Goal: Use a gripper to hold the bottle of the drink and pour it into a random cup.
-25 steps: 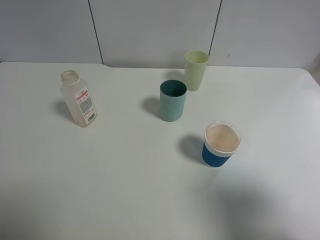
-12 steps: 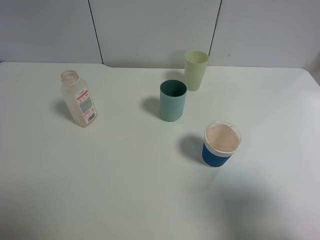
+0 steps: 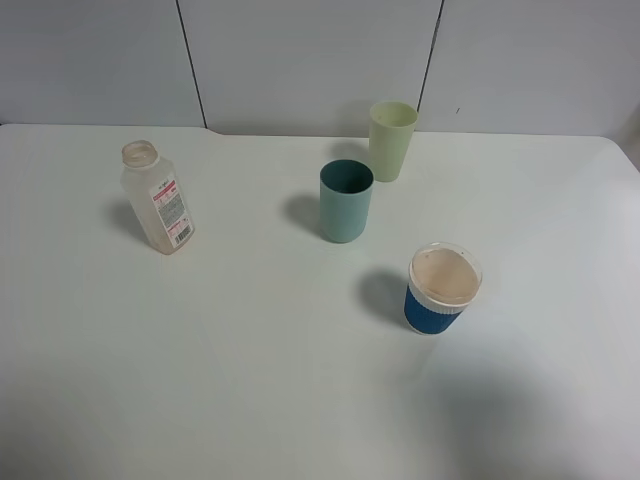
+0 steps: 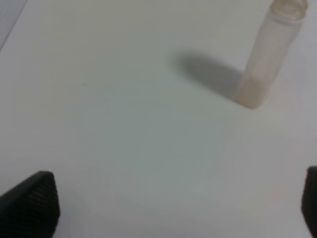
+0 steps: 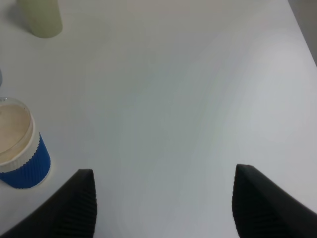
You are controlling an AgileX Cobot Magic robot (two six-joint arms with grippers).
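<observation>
We see the bottle [image 3: 157, 198] at far left; the cup [image 3: 346, 201] stands centrally, before another tumbler [image 3: 391, 140].

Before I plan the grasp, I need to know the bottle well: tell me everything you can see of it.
The drink bottle is small, of translucent, cloudy plastic, with a wide neck that has no cap on it. A white-and-red label with a barcode runs down one side. It stands upright on the white table, on the left, well apart from the three cups. Nothing touches it but the table. The left wrist view shows it free-standing, casting a shadow. Whether it holds liquid cannot be told.
</observation>
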